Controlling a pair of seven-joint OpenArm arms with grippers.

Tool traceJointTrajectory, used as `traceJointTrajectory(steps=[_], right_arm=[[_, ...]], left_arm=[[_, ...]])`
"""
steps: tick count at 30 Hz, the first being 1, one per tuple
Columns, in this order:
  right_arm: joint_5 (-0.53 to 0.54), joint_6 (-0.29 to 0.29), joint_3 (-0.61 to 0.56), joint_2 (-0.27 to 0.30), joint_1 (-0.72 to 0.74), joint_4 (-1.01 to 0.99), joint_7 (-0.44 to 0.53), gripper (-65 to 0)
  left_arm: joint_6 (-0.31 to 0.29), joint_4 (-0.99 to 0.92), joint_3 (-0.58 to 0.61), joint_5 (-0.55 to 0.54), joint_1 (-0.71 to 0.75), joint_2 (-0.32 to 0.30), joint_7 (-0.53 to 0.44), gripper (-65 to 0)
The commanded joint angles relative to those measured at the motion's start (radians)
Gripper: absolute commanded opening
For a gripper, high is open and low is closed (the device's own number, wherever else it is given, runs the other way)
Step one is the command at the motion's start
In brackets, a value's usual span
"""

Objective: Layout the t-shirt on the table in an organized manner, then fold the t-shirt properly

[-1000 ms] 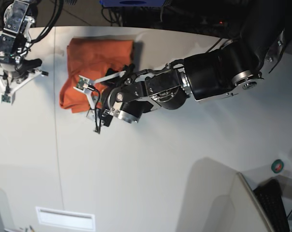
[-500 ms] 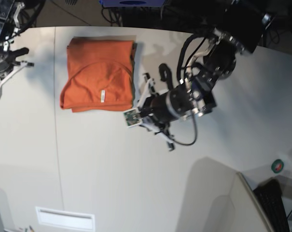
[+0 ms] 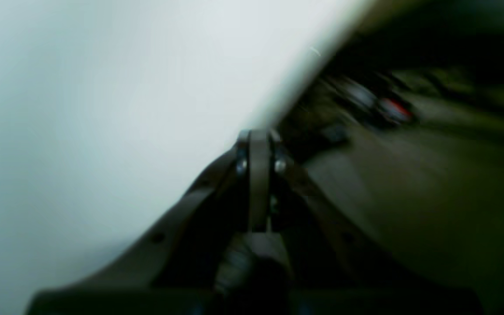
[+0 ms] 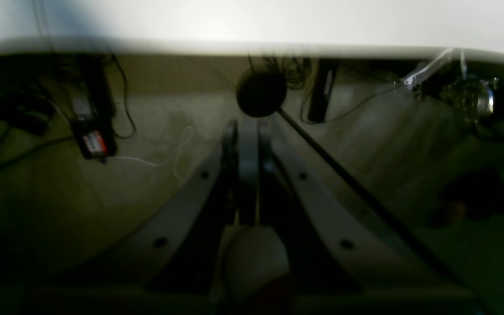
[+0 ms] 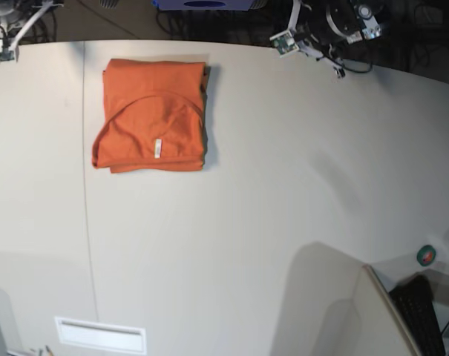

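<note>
An orange t-shirt (image 5: 153, 116) lies folded into a neat rectangle near the far left of the white worktop (image 5: 254, 215), its small white label (image 5: 157, 148) facing up. Both arms sit at the far edge, the left tool (image 5: 313, 41) and right tool (image 5: 5, 33) well apart from the shirt.

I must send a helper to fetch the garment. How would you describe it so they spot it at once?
On the large white table, look toward the far left, beside the thin seam line. The t-shirt lies folded into a compact rectangle: plain orange, with a small white label, the only cloth there.
</note>
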Motion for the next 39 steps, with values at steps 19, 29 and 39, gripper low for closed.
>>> traceJointTrajectory(steps=[19,29,39], right_arm=[[0.002,-0.002,-0.726,0.132,0.308,-1.277,0.409,-65.0],[0.002,-0.007,-0.803,0.083,0.506,-1.888,1.129,-65.0],[0.002,-0.008,-0.802,0.045,0.520,-1.883,1.137,-65.0]], left_arm=[[0.430,-1.202,0.158,-0.022,-0.117,0.187,-0.624,-65.0],[0.439,-1.934,0.152,-0.022,-0.422,0.304,-1.246,-65.0],[0.439,-1.825,0.150,-0.022,-0.445,0.302,-1.108,-65.0]])
